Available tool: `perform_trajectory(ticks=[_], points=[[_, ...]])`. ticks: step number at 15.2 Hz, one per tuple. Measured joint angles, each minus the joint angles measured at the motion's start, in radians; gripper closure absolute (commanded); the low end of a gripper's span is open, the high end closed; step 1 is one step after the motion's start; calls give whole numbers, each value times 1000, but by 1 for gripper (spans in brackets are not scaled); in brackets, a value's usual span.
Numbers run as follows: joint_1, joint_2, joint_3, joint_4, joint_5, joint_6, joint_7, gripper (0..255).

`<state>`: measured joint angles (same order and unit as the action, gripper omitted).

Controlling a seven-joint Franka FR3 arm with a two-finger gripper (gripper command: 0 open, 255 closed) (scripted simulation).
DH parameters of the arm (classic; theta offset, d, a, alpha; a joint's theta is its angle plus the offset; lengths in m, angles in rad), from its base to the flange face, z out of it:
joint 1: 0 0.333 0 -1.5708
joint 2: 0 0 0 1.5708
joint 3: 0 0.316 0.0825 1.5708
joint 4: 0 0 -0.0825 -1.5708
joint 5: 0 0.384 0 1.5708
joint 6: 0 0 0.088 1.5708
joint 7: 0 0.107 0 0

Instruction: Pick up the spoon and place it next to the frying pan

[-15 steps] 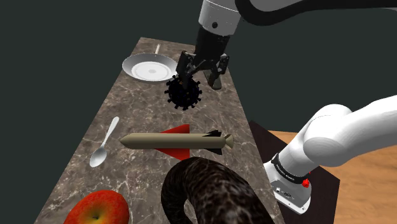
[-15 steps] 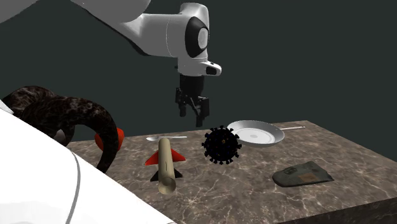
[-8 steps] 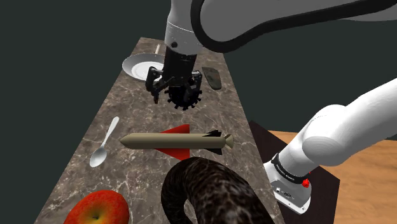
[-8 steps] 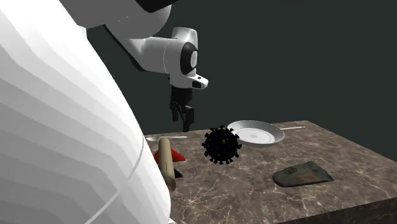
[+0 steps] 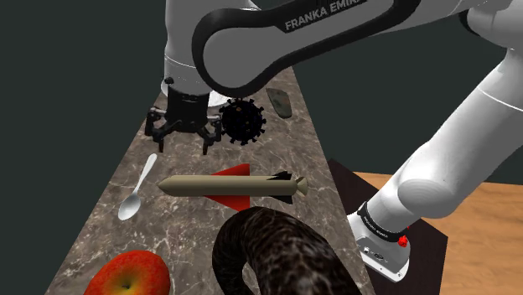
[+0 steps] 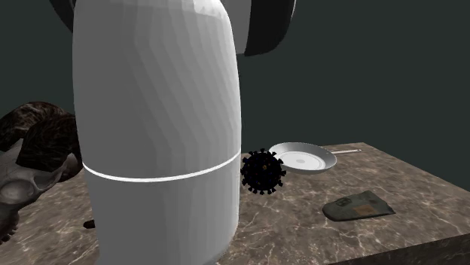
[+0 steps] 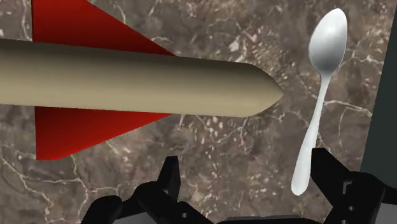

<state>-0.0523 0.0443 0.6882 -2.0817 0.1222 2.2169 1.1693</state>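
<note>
Hovering with jaws apart, the gripper has the spoon just beside one finger.

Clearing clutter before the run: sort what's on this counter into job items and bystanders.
Job: shiny silver spoon; round silver-grey frying pan; black pincer, open.
Bystanders: tan rocket with red fins; black spiky ball; red apple; dark mottled arch; flat grey-green pouch.
</note>
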Motion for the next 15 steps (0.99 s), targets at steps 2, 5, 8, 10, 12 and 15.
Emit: perform_trajectory(ticks=[2, 5, 8, 10, 12, 15], points=[[24, 97, 3, 59, -66, 26, 95, 0], [77, 234, -17, 166, -151, 41, 217, 0], [133, 344, -49, 264, -210, 47, 304, 0], [151, 379, -61, 276, -230, 67, 324, 0], [164, 401, -69, 278, -244, 86, 337, 0], [178, 430, -80, 279, -262, 112, 347, 0]])
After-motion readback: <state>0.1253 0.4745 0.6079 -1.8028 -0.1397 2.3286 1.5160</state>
